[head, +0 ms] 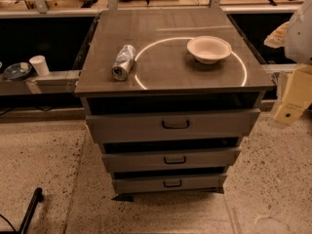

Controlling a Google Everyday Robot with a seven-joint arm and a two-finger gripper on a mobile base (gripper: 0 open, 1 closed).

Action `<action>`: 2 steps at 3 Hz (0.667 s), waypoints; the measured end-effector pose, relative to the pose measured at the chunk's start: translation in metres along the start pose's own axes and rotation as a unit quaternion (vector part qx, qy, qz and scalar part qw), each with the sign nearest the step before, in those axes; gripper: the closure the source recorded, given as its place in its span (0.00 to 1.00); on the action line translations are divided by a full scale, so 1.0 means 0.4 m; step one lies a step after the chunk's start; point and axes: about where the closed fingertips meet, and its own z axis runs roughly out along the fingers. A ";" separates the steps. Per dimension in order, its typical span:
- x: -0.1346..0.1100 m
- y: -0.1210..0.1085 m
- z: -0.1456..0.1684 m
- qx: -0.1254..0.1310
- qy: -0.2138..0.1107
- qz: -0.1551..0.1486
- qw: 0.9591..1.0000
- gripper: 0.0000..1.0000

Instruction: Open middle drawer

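The grey cabinet stands in the middle of the camera view with three drawers stacked in its front. The middle drawer is the second one, a plain grey front with a small dark loop handle at its centre. Its front sits between the wider top drawer and the narrower bottom drawer. A dark gap shows above each front. My gripper, a cream-coloured piece below the white arm, hangs at the right edge, beside the cabinet's right side and well apart from the handle.
On the cabinet top lie a silver can on its side and a white bowl. A low shelf at the left holds a paper cup and a dark dish. A black bar lies on the speckled floor at bottom left.
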 end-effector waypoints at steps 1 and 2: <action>0.000 0.000 0.000 0.000 0.000 0.000 1.000 0.00; 0.010 0.016 0.086 -0.009 -0.014 -0.004 1.000 0.00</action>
